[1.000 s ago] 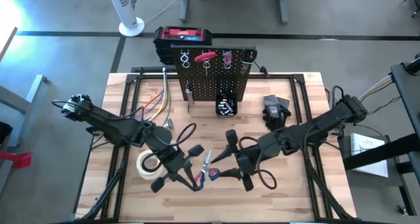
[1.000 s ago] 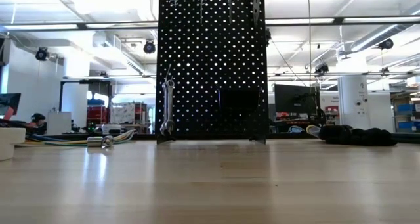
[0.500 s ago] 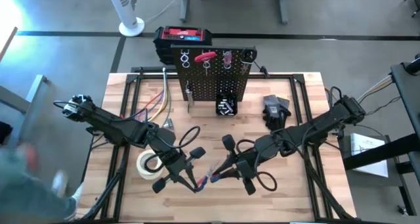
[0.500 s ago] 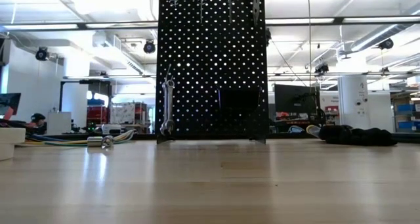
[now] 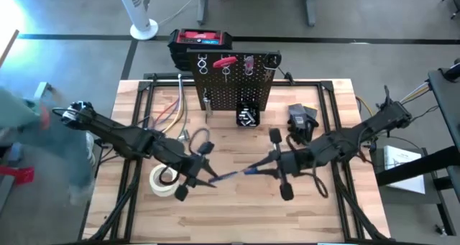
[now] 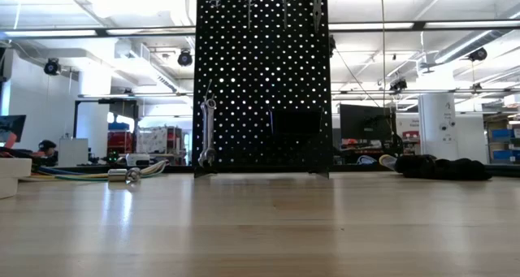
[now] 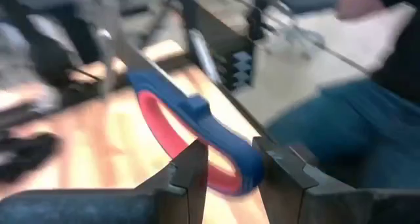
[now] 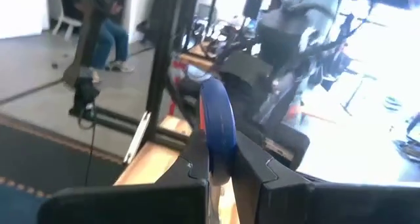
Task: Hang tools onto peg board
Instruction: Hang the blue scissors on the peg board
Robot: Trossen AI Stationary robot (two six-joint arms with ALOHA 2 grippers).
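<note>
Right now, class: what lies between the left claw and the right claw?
In the high view, the blue-and-red scissors span the gap from the left claw to the right claw, above bare table.

Both arms are dark, nearly black, built of slim tubular links with bulkier joint housings. Black cables loop loosely beside the left arm point(image 5: 136, 141) and the right arm point(image 5: 345, 141). Each ends in two flat, blocky dark fingers point(image 7: 190, 175), stepped along their inner edges, on a broad dark wrist block.
</note>
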